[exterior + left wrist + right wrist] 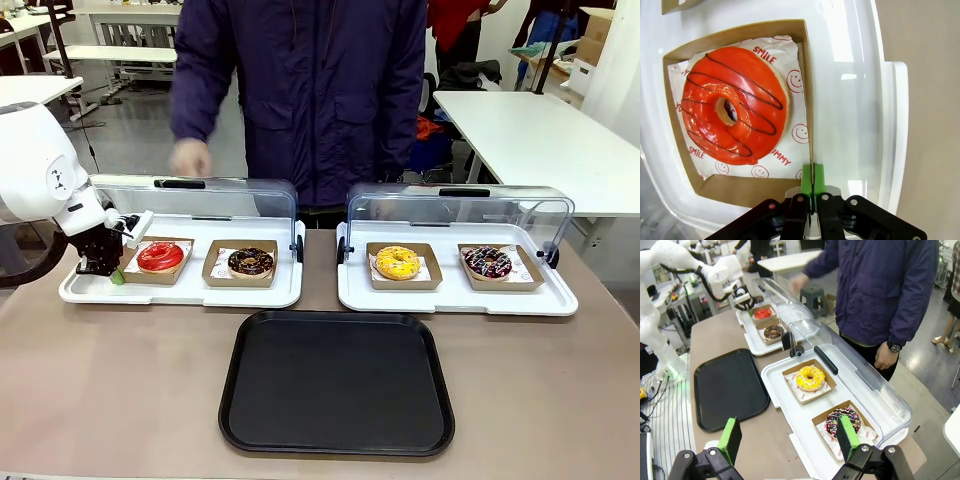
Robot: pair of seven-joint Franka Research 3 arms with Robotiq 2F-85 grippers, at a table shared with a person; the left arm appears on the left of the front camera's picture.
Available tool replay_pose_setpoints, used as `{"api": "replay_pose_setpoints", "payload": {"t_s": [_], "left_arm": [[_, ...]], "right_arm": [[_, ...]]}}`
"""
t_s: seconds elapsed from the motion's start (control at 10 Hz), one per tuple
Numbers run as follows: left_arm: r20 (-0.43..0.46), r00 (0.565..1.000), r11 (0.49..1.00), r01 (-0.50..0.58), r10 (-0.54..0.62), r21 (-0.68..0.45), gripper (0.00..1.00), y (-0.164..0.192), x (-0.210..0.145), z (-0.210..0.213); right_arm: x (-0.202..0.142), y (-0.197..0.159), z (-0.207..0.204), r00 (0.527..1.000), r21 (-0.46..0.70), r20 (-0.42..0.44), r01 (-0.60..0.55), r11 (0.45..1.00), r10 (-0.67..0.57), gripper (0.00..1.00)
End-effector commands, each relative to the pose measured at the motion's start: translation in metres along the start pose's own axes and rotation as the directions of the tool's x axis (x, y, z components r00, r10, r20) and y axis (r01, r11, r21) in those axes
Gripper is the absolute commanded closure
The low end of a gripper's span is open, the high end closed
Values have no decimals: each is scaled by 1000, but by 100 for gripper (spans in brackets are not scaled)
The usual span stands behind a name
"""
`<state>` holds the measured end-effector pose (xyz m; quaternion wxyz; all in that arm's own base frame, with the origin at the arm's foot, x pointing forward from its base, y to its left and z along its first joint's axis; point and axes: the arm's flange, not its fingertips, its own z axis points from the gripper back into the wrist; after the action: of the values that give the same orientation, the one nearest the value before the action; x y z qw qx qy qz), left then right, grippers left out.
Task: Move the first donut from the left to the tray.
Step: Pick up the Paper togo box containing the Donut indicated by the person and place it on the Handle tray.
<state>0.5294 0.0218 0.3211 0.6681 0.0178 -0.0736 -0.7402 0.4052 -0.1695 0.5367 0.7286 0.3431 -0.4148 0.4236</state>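
my right pincer [790,437] hangs above the right end of the surface [120,380], its green pads spread wide with nothing between them. closest to me on the surface lies the black tray [335,385], flat in the middle. just beyond it sit the left white tray [180,292] and the right white tray [455,295], side by side, each with a clear lid tipped up at the back.

the red donut [732,112] rests on printed paper in its cardboard holder [740,190] at the outer end of the left white tray, with a chocolate donut [250,262] to its right. my left pincer [812,172] is clamped on that holder. its pads are pressed together over the thin side wall near a corner, on the side away from the chocolate donut. the red donut sits just beside the pads, not touching them. i cannot tell whether the holder has lifted off the tray.

at the far side a person [310,90] in a dark jacket stands behind the trays, one hand [190,157] blurred above the left lid.
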Motion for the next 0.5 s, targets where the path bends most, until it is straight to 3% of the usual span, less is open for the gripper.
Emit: {"api": "replay_pose_setpoints", "payload": {"t_s": [0.0,0.4], "left_arm": [[1,1000,1000,0,0,0,100,0,0,0],[0,1000,1000,0,0,0,99,0,0,0]], "right_arm": [[2,0,0,1000,1,13,-13,1000,13,0],[2,0,0,1000,1,13,-13,1000,13,0]]}}
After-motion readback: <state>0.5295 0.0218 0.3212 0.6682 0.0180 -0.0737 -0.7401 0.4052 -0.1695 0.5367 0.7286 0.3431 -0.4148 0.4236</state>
